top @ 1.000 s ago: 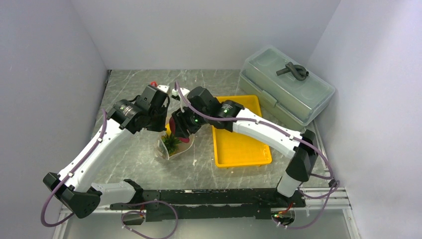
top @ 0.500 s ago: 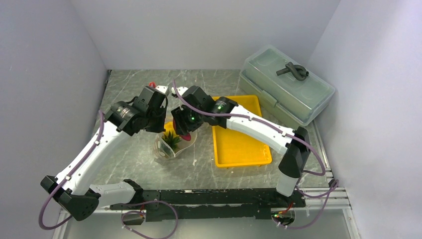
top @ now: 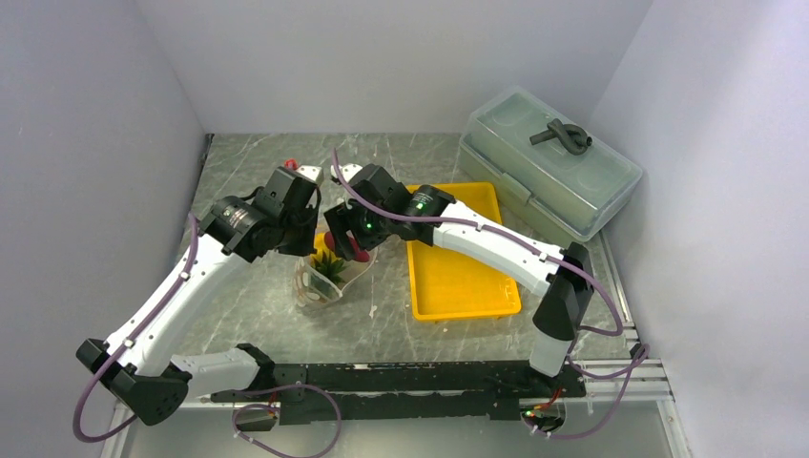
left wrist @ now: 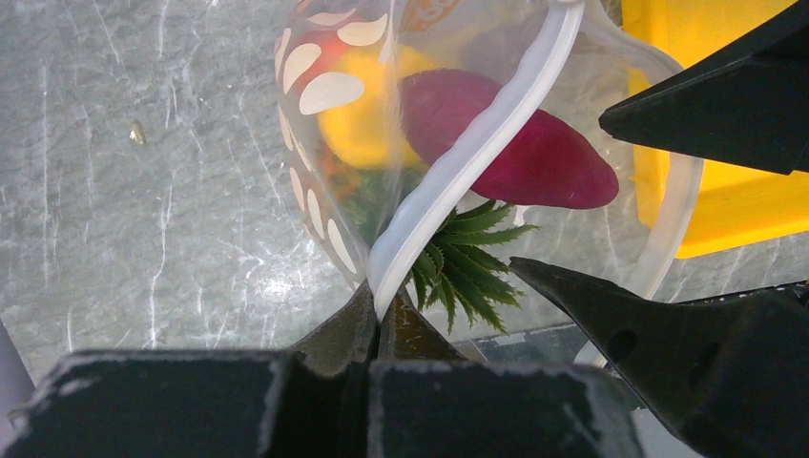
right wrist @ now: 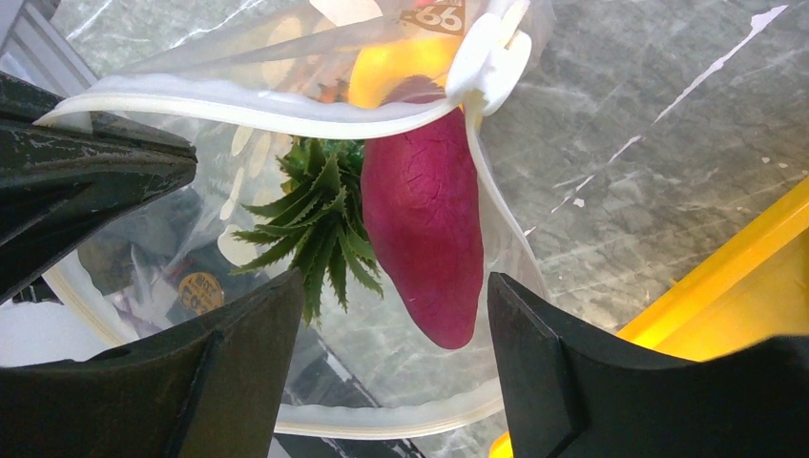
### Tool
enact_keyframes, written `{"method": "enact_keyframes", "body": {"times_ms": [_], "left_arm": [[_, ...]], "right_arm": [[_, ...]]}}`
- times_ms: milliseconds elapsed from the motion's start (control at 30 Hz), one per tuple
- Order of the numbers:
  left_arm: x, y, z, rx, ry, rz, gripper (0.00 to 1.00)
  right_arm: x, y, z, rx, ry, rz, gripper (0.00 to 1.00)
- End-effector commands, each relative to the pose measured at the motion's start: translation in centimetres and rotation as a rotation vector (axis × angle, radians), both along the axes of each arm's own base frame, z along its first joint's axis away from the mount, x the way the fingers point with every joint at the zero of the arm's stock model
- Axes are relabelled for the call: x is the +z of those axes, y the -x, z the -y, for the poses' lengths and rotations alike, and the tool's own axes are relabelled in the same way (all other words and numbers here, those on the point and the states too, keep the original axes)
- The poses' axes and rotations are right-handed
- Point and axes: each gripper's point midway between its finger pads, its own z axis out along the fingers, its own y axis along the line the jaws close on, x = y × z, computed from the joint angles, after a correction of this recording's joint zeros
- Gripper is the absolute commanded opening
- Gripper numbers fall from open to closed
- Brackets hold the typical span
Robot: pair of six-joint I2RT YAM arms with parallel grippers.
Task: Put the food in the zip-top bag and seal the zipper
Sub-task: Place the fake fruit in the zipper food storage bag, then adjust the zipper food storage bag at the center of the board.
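Note:
The zip-top bag [top: 320,284] stands on the table with its mouth held open. My left gripper [left wrist: 382,320] is shut on the zipper [left wrist: 458,162] at the near rim. Inside the bag lie a yellow fruit [left wrist: 367,119], a green pineapple crown [left wrist: 467,258] and a dark red food piece [right wrist: 425,229] that rests at the mouth. My right gripper [right wrist: 396,296] hangs open just above the bag mouth. Its fingers stand either side of the red piece, with a gap on each side. The bag's white slider [right wrist: 487,57] sits at the far end of the zipper.
A yellow tray [top: 463,277] lies right of the bag, close under the right arm. The grey-green lidded box [top: 549,162] stands at the back right. A small red item [top: 294,163] lies behind the left wrist.
My right gripper's jaws have spread and let go of the dark red piece, which now rests in the bag mouth. My right wrist has drifted slightly toward the back.

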Motion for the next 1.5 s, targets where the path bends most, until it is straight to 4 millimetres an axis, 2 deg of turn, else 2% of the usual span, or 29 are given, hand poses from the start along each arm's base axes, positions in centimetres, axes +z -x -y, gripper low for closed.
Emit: {"method": "enact_keyframes", "body": {"times_ms": [0,200,367,500,667,900,1367,1467], "left_arm": [[0.8,0.1,-0.1,0.001,0.021,0.028,0.00],[0.8,-0.1,-0.1,0.005,0.011,0.026,0.00],[0.7,-0.2,0.0,0.003,0.014,0.028,0.00],[0.5,-0.2,0.2,0.001,0.012,0.020,0.00],[0.6,-0.4,0.3,0.004,0.016,0.022,0.00],[0.7,-0.3,0.2,0.008,0.021,0.024,0.00],[0.5,0.0,0.1,0.011,0.026,0.019,0.00],[0.7,0.0,-0.1,0.015,0.022,0.026,0.01]], "right_arm": [[3.2,-0.5,-0.1,-0.035,-0.075,0.053,0.74],[5.4,-0.1,1.0,-0.065,-0.132,0.088,0.74],[7.6,0.1,2.8,-0.120,-0.189,0.136,0.74],[8.1,0.1,4.5,-0.167,-0.196,0.168,0.74],[6.7,0.5,4.9,-0.177,-0.171,0.133,0.68],[4.1,1.0,4.3,-0.177,-0.153,0.061,0.59],[-0.3,0.5,3.3,-0.225,-0.081,-0.026,0.43],[-0.8,0.5,3.2,-0.225,-0.070,-0.033,0.28]]}}
